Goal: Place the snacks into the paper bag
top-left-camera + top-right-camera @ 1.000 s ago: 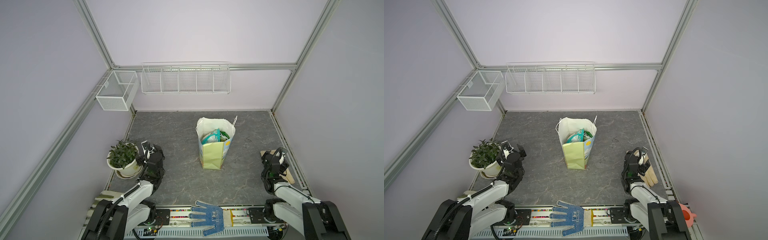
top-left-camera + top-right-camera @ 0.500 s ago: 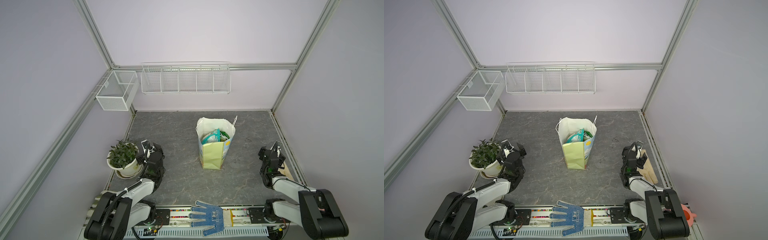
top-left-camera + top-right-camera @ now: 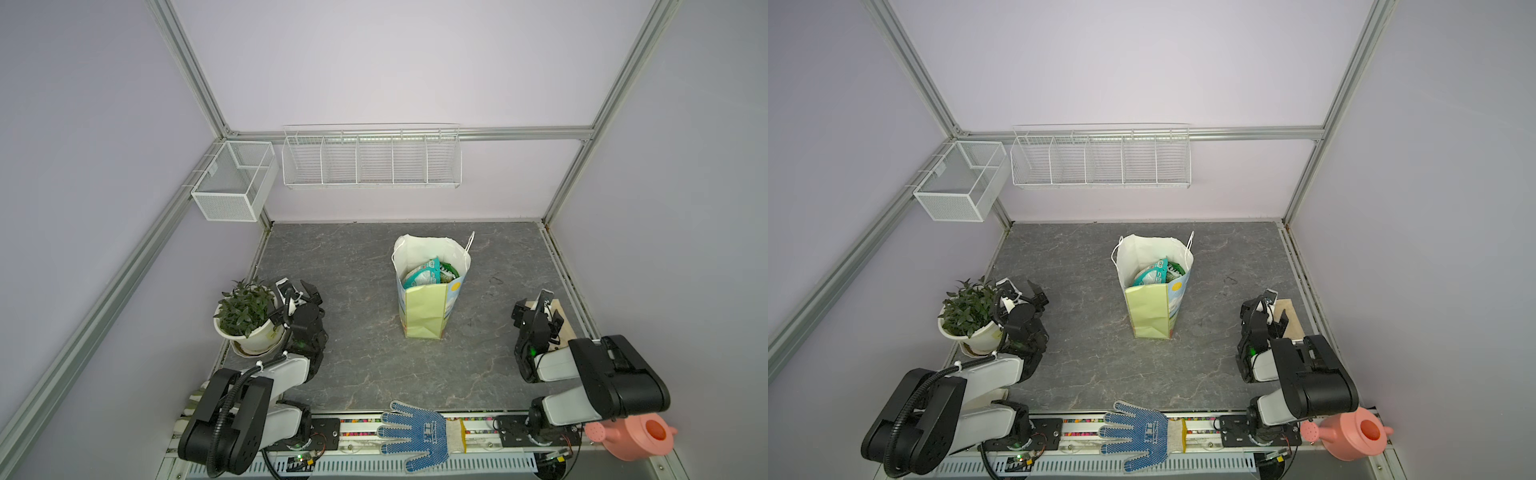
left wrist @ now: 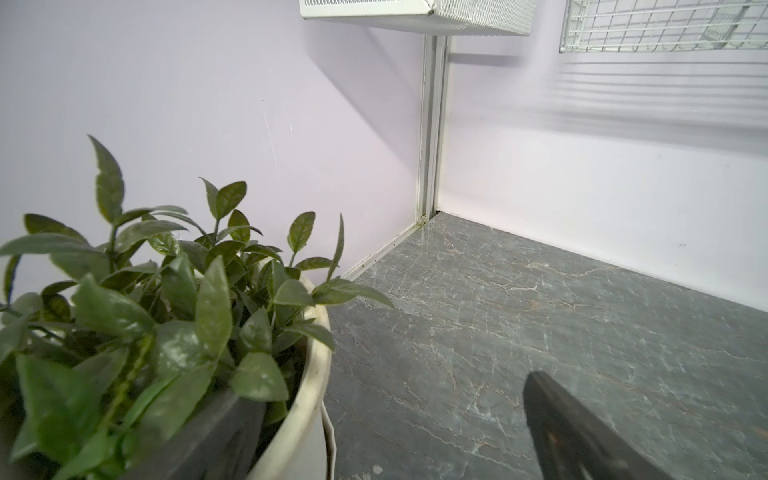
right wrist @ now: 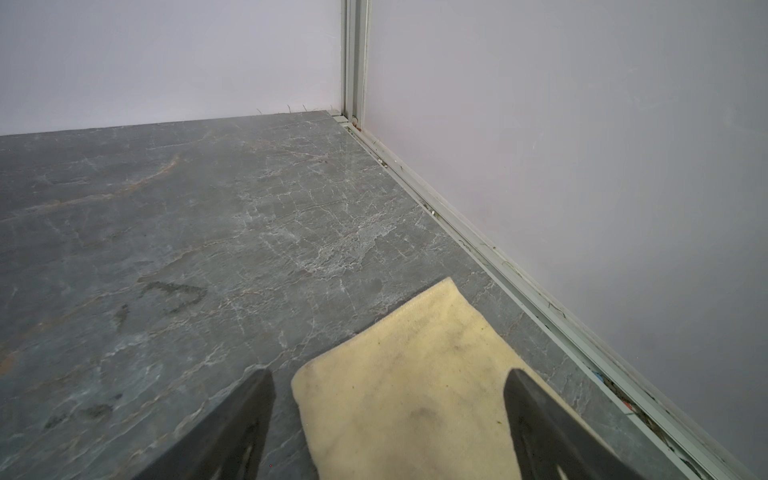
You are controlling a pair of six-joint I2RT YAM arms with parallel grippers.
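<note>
The paper bag stands upright and open in the middle of the grey floor. The snacks lie inside it: a teal packet on top and a green one beside it. No snack shows outside the bag. My left gripper is open and empty, beside the potted plant. My right gripper is open and empty too, hovering over a cream glove near the right wall.
A potted plant stands at the left edge, touching my left fingers' side. A blue dotted glove lies on the front rail, with a pink watering can at the front right. White wire baskets hang on the walls.
Both arms have folded back toward the front rail, elbows rising into view. The right gripper shifted slightly farther from the front over the cream glove. Both grippers stayed open.
</note>
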